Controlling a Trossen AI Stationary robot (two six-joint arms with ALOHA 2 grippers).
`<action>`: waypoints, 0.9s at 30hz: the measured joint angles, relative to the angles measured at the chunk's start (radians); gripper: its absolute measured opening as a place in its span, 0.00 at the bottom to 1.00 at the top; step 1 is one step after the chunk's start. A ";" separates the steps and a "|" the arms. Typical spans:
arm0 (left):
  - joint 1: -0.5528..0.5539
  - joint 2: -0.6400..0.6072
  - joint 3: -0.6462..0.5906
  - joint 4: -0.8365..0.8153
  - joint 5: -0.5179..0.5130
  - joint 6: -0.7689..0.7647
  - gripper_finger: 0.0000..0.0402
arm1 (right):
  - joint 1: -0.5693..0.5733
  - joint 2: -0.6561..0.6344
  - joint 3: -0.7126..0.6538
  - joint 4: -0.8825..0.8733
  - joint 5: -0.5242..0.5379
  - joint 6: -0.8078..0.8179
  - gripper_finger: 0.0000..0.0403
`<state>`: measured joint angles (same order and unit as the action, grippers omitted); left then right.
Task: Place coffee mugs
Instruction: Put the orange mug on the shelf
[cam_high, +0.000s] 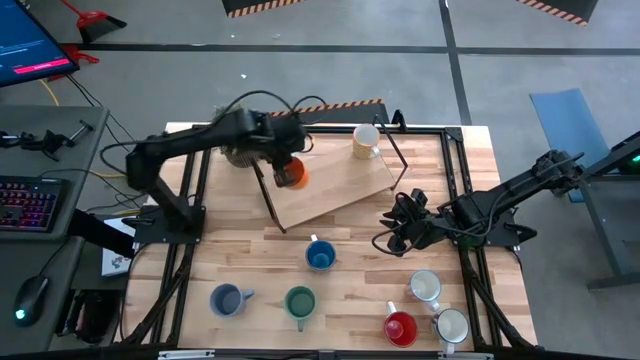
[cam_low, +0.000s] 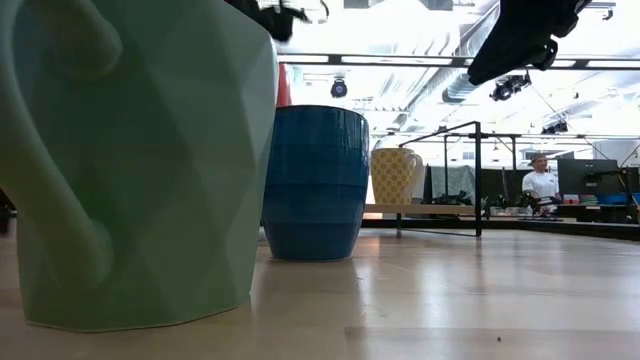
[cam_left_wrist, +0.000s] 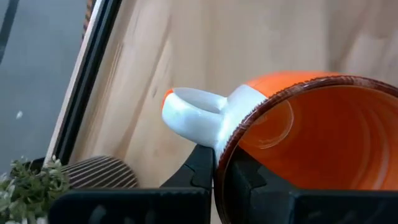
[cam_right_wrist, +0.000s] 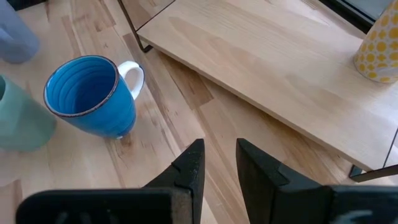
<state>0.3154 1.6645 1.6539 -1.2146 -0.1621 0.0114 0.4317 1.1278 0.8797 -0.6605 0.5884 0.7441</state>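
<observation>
My left gripper (cam_high: 287, 168) is shut on the orange mug (cam_high: 294, 175), which has a white handle, over the left part of the raised wooden shelf (cam_high: 345, 180). A cream mug with yellow dots (cam_high: 365, 142) stands on the shelf's far right. The bright blue (cam_high: 320, 256), grey-blue (cam_high: 226, 299), green (cam_high: 300, 301), red (cam_high: 400, 327) and two white mugs (cam_high: 425, 286) (cam_high: 452, 325) stand on the table. My right gripper (cam_right_wrist: 219, 167) hovers empty, its fingers a narrow gap apart, right of the blue mug (cam_right_wrist: 90, 96). My left gripper pinches the orange mug's rim (cam_left_wrist: 225, 149) right beside the white handle (cam_left_wrist: 196, 115). One finger (cam_left_wrist: 249, 180) is inside the mug and one finger (cam_left_wrist: 198, 171) is outside, under the handle. The mug is tilted and held above the shelf board.
A potted green plant (cam_left_wrist: 31, 186) stands at the shelf's far left, by my left wrist. The shelf has black metal legs (cam_high: 268, 200) and a frame (cam_high: 400, 150). A person (cam_low: 541, 180) stands in the room far behind. Bare shelf board lies between the orange and cream mugs.
</observation>
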 joint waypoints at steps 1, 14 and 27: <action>0.014 0.019 0.000 0.002 0.002 0.005 0.01 | 0.000 0.000 0.000 0.000 0.000 0.000 0.18; 0.099 0.198 0.000 0.062 0.056 0.039 0.01 | 0.000 0.000 0.000 0.000 -0.002 -0.003 0.18; 0.117 0.220 0.000 0.096 0.076 0.046 0.12 | 0.000 0.000 0.000 -0.001 -0.002 -0.011 0.18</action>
<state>0.4320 1.8847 1.6539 -1.1184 -0.0865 0.0570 0.4319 1.1278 0.8799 -0.6613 0.5869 0.7331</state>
